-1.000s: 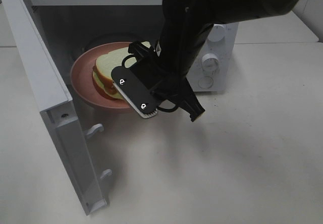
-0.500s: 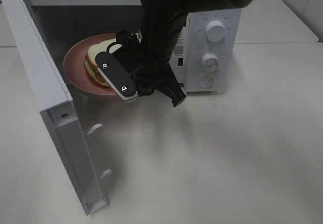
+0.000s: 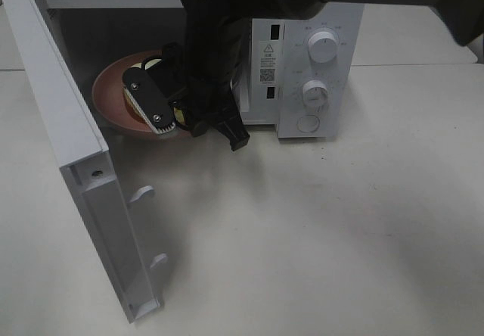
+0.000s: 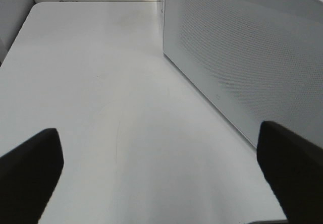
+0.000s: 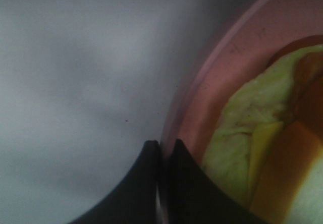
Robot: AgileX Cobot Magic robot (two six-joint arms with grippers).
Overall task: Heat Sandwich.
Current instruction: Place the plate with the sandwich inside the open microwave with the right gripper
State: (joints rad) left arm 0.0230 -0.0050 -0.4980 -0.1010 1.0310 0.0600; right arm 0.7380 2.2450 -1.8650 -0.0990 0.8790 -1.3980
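Observation:
My right gripper point(image 3: 168, 124) is shut on the rim of the round pink plate point(image 3: 110, 98), which sits in the mouth of the open microwave point(image 3: 302, 48). In the right wrist view the two fingertips point(image 5: 151, 173) pinch the plate's edge point(image 5: 212, 82). Beside them lies the sandwich point(image 5: 252, 148), showing yellow-green and orange filling. From the high camera the sandwich is almost wholly hidden behind the gripper and arm. My left gripper point(image 4: 161, 183) is open over bare table beside the microwave's perforated side wall point(image 4: 242, 57), and it holds nothing.
The microwave door point(image 3: 68, 124) stands swung out to the left, with its inner latches facing right. Two knobs sit on the control panel point(image 3: 324, 46) to the right of the cavity. White tabletop point(image 3: 340, 222) spreads in front.
My right arm has carried the plate and sandwich leftward and deeper into the microwave cavity. The left gripper has stayed open.

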